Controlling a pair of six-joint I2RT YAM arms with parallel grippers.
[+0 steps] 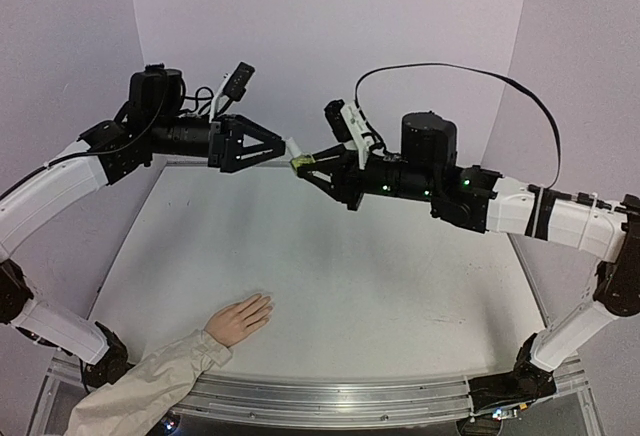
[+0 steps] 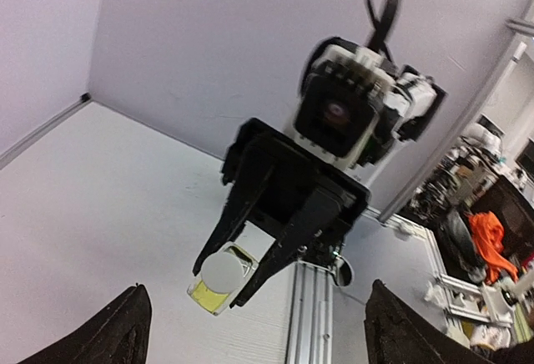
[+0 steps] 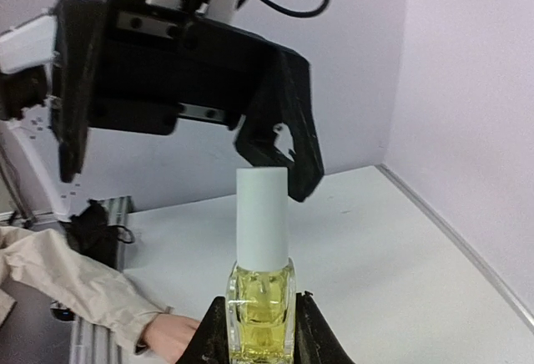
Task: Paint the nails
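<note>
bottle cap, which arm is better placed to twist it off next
Left. The left arm has its jaws open, facing the white cap, while the right arm has its jaws shut on the bottle, so it probably should just hold.

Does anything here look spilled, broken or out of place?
Nothing looks spilled or damaged. The only unusual sight: the yellow bottle hangs in mid-air, gripped by the right jaws, tipped sideways with its white cap on, pointing at the open left jaws. The mannequin hand lies flat on the table.
</note>
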